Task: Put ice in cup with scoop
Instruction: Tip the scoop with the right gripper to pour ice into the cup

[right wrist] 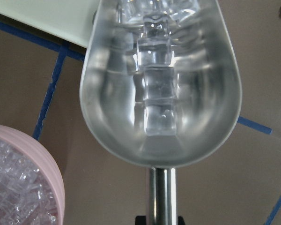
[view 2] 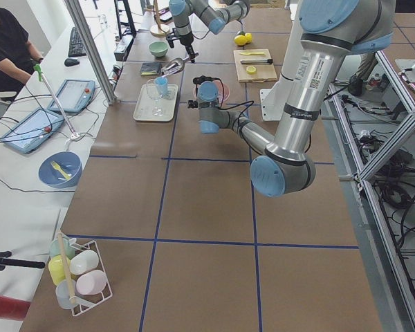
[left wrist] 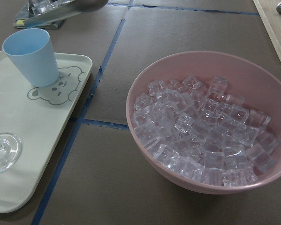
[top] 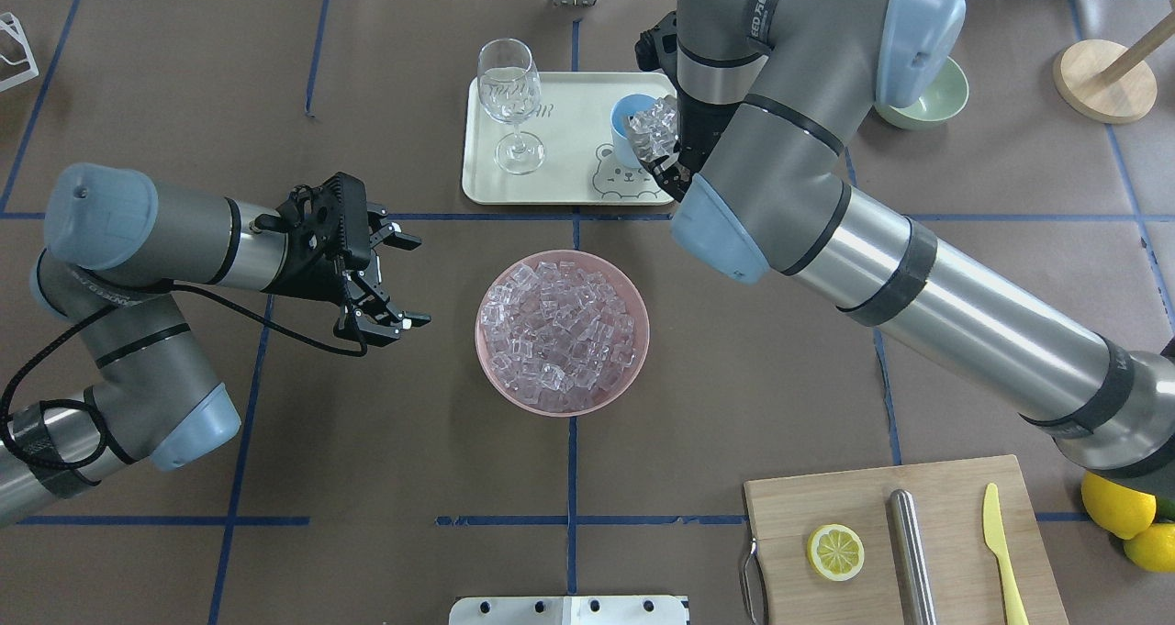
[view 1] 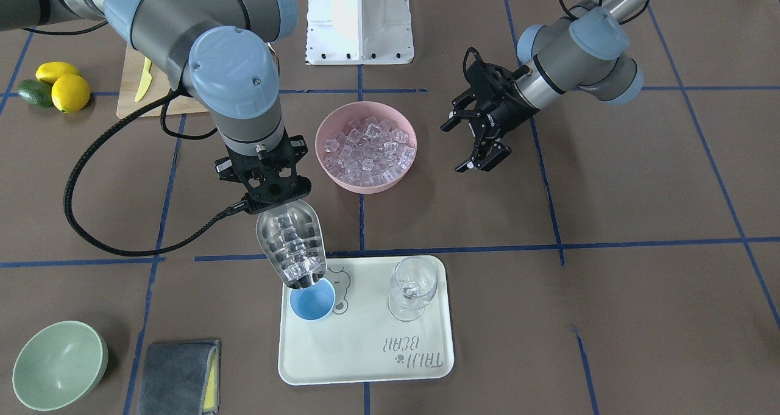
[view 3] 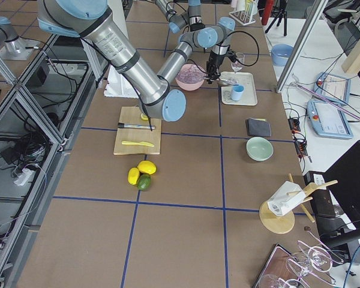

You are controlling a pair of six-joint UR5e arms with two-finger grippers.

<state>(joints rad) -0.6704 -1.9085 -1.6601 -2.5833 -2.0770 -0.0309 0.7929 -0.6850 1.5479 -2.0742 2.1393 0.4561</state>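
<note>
Starting at the left of the overhead view with the left end effector (top: 413,279), hanging above the surface (top: 275,405) with fingers spread wide and holding nothing, near the pink bowl (view 1: 364,187); moving on to that bowl at the centre, brimming with ice (top: 560,336); then reaching the tray (top: 569,148) beyond it, carrying a wine glass (top: 508,83) on its left part and the cup (view 1: 312,304) on its right, standing upright by the printed bear. Arriving last at the right end effector (view 1: 273,200), pinching the thin handle (right wrist: 161,192) of the scoop (right wrist: 112,126) and holding the trough tilted mouth-down, lip hovering just above the cup's rim, with ice lined up along the trough; showing no ice inside the cup in the front view. Judging the pour as only beginning. Expecting the ice to be hard, light and slippery, likely sliding out in a rush and bouncing, so calling for a slow tilt with the lip centred over the opening. Treating the cup as light plastic, easy to knock over with the steel lip, so avoiding contact. Regarding the scoop as stiff and smooth, prone to twisting in a loose pinch, so gripping the handle firmly near its far end, well clear of the trough
</note>
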